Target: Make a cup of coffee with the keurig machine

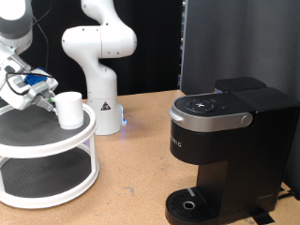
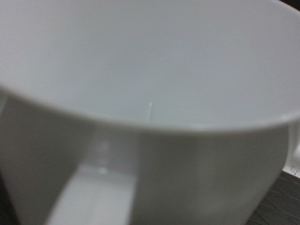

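Observation:
The white cup (image 1: pixel 69 108) stands upright on the top tier of a round white two-tier stand (image 1: pixel 47 141) at the exterior view's left. My gripper (image 1: pixel 44 97) reaches in from the upper left and is right against the cup's left side. Its fingers are too small and hidden to read. In the wrist view the cup (image 2: pixel 150 84) fills the frame, very close, with its handle (image 2: pixel 98 192) showing; no fingers show there. The black keurig machine (image 1: pixel 230 141) stands at the right, its silver-grey lid handle (image 1: pixel 217 119) down and its round drip tray (image 1: pixel 192 204) bare.
A second white robot arm (image 1: pixel 98 56) stands behind the stand on the wooden table (image 1: pixel 141 178). A dark panel (image 1: pixel 239 42) rises behind the machine. The stand's lower tier (image 1: pixel 42 173) holds nothing.

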`<action>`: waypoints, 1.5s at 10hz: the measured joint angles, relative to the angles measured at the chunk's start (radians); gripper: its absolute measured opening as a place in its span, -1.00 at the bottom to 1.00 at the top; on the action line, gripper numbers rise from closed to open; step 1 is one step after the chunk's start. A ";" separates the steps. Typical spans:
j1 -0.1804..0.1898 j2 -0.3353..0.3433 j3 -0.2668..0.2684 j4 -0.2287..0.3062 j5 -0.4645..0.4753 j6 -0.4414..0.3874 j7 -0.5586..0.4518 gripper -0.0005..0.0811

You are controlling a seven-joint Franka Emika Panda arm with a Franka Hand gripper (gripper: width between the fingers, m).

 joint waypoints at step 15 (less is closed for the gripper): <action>-0.041 -0.043 0.095 0.085 -0.037 -0.194 0.198 -0.83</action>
